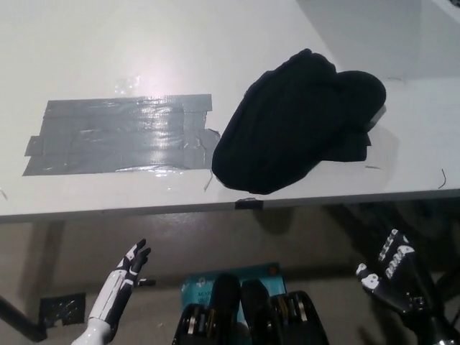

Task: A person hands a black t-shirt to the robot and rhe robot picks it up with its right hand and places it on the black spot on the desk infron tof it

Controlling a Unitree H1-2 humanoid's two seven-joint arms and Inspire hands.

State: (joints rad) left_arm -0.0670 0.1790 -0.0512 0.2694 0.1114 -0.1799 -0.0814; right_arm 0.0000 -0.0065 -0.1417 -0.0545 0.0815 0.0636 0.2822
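Note:
The black t-shirt (pixel 298 122) lies crumpled in a heap on the white desk (pixel 215 43), right of centre. Left of it is the dark, shiny taped patch (pixel 118 135); the shirt's left edge just reaches the patch's right end. My black right hand (pixel 390 262) is low at the bottom right, below the desk's front edge and clear of the shirt, holding nothing. My white left hand (pixel 129 262) rests at the lower left under the desk edge, open with its fingers spread.
The desk's front edge (pixel 144 210) runs across the middle of the view, with a small black tab (pixel 246 203) on it. Below are the floor, a teal object (pixel 237 277) and a dark plate (pixel 61 307).

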